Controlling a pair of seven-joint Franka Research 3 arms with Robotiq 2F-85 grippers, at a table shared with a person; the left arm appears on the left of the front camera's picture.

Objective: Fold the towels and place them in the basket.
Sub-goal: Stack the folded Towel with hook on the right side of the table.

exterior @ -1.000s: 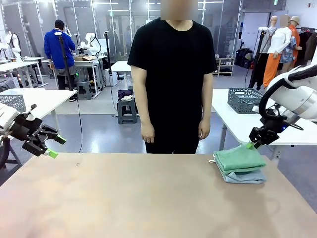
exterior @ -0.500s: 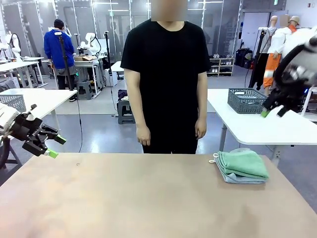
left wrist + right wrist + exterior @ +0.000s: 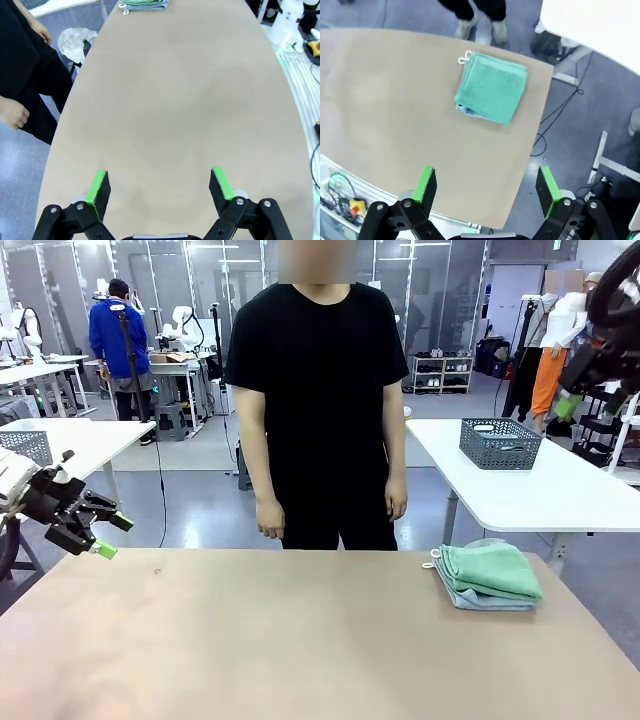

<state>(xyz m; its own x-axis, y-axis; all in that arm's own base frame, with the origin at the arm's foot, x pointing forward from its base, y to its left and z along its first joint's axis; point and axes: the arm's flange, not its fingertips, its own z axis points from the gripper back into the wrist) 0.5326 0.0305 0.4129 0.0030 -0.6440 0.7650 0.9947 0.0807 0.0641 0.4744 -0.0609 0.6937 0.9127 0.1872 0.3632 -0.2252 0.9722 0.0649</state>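
Observation:
Two folded towels lie stacked at the table's far right corner, a green towel on top of a pale grey-blue one. From high above, the right wrist view looks down on the stack; it also sits at the far end of the left wrist view. My right gripper hangs high at the upper right, well clear of the towels, its jaws open and holding nothing. Low over the left table edge my left gripper is open and holds nothing. A dark-grey mesh basket stands on the white table behind.
A person stands at the far edge, both hands hanging down. The white table is behind the right corner. A second mesh basket sits on a table at far left. White cloth lies on a stool.
My right gripper let go of the green towel, opened and rose up and to the right, away from the stack. The person shifted slightly left. The left arm stayed still.

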